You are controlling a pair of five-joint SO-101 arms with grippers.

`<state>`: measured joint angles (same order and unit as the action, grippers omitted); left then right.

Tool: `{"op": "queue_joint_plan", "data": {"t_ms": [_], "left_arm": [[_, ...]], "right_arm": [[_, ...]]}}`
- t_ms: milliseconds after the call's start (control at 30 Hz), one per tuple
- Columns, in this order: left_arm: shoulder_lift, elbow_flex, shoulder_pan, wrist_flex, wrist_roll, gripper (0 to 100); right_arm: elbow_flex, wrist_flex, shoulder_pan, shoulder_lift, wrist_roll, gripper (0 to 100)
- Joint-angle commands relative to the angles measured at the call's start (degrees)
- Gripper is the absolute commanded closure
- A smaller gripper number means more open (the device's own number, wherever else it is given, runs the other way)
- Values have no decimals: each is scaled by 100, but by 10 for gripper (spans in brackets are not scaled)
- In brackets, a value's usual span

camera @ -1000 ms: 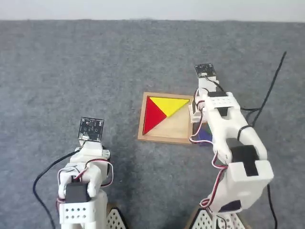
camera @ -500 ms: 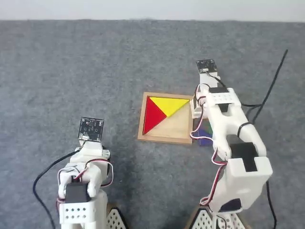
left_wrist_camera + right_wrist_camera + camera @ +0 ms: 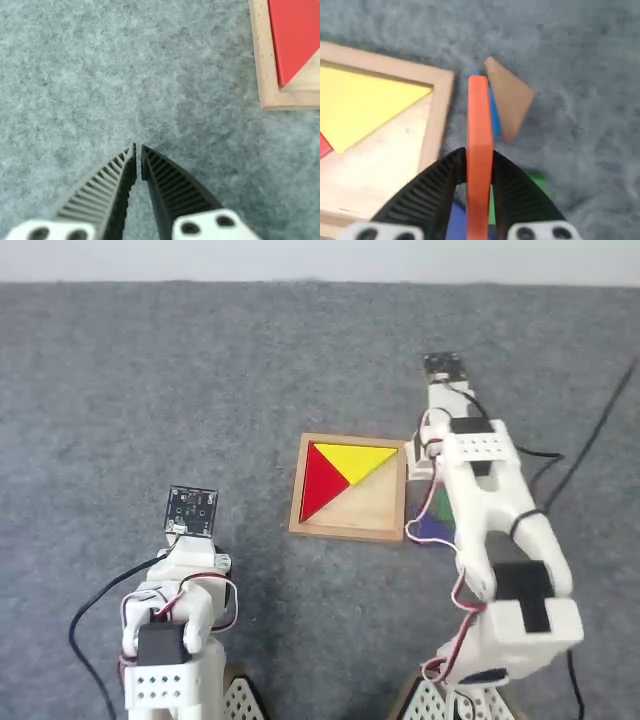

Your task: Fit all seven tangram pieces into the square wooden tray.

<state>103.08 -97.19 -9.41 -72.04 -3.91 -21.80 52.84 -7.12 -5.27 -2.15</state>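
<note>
Both fingers of your right gripper (image 3: 479,152) pinch the orange piece (image 3: 480,112) on edge, its long axis pointing away from the wrist. Just past it lie a blue piece (image 3: 494,114) and a tan triangle (image 3: 512,97), beside the wooden tray (image 3: 440,107) with its yellow triangle (image 3: 365,100). Your left gripper (image 3: 138,149), closed and empty, hangs over carpet (image 3: 75,75), arm folded back.

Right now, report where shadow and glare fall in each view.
High view: even light, no glare on the yellow triangle, little shadow by the wooden tray. Left wrist view: the left pincer leaves a soft shadow on the grey mat. Right wrist view: the orange piece in the right pincer shows no hot spot; a faint shadow edges the brown triangle.
</note>
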Motion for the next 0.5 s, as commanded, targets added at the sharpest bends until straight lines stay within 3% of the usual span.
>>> {"op": "queue_joint_plan", "data": {"t_ms": [0,200,300,467], "left_arm": [[97,66,9,-18,0,979],[97,66,9,-18,0,979],[97,66,9,-18,0,979],[97,66,9,-18,0,979]], "right_arm": [[-35,66,136,611,0,944],[-149,66,110,769,-18,946],[-114,75,66,769,-141,993],[-105,163,-620,716,-158,992]]}}
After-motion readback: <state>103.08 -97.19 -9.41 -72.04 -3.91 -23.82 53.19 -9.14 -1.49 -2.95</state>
